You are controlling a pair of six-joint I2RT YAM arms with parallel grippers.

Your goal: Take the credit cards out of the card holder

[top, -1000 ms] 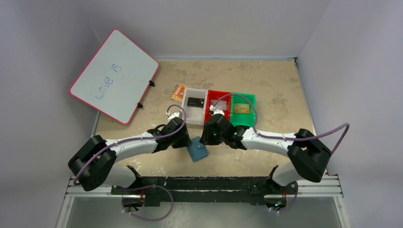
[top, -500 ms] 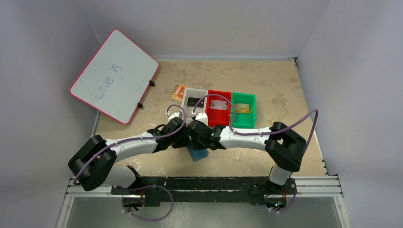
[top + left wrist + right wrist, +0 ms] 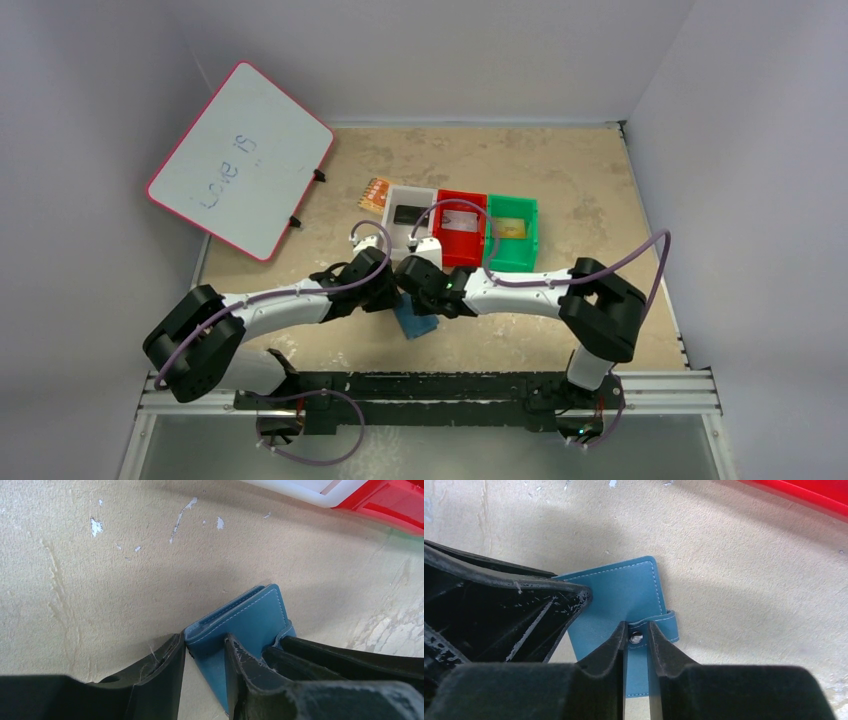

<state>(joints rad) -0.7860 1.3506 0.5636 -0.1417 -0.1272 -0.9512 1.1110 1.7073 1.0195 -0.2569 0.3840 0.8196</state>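
Two fingers [image 3: 610, 649] of the right gripper [image 3: 635, 628] are pinching the side tab [image 3: 670, 625] of the card holder [image 3: 624, 587]. They are standing a narrow slit apart, with the tab's metal snap [image 3: 637, 638] showing between them. The left gripper [image 3: 204, 640] is holding its fingers [image 3: 167, 667] wider apart, straddling one corner of the folded card holder. Whether they are pressing on it cannot be told.

Only the right wrist view is showing the tab and snap. Only the left wrist view is showing the holder's layered, stitched edge. In the top view both wrists are covering the contact, leaving just the holder's near end showing on the table [image 3: 560, 170], in front of the bins.

One second ago the right gripper was already over the holder, a little higher up. It has since come down to the holder and has barely shifted in the last half second. The holder itself has stayed put.

Count:
- one card holder
- three bins: white bin [image 3: 412, 190], red bin [image 3: 461, 194] and green bin [image 3: 533, 235]
- three cards, one lying in each bin: black card [image 3: 407, 213], silver-grey card [image 3: 462, 222] and gold card [image 3: 508, 229]
- one whiteboard [image 3: 240, 160]
- one orange patterned square [image 3: 375, 192]
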